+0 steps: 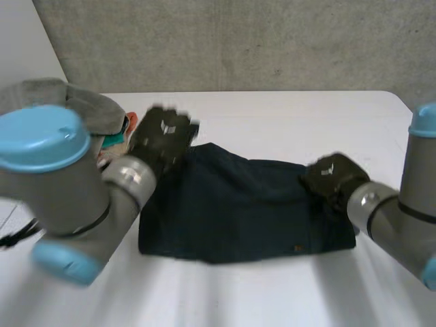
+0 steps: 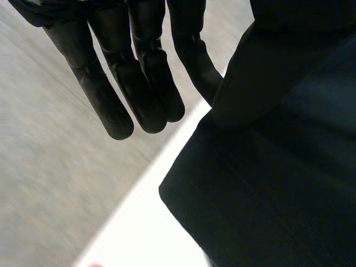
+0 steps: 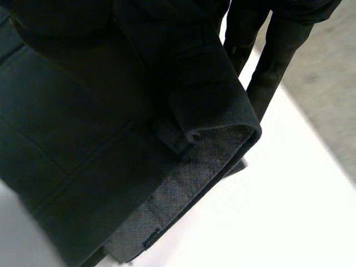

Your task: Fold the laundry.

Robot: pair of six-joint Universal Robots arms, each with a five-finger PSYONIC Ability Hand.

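Garment (image 1: 238, 204) is held stretched between both hands mid-frame over your worktop (image 1: 272, 116); upper-left pile (image 1: 82, 102) waits unfolded. Left hand (image 1: 160, 139) holds garment's left edge between thumb and index finger; right hand (image 1: 332, 178) pinches garment's right edge.

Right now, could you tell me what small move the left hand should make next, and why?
Probably keep the left hand closed on the corner of the dark garment beside its fingertips. Its thumb and index finger hold the garment's edge, while the right hand pinches the opposite edge, lifted with its grey inside showing; both ends need holding before a fold.
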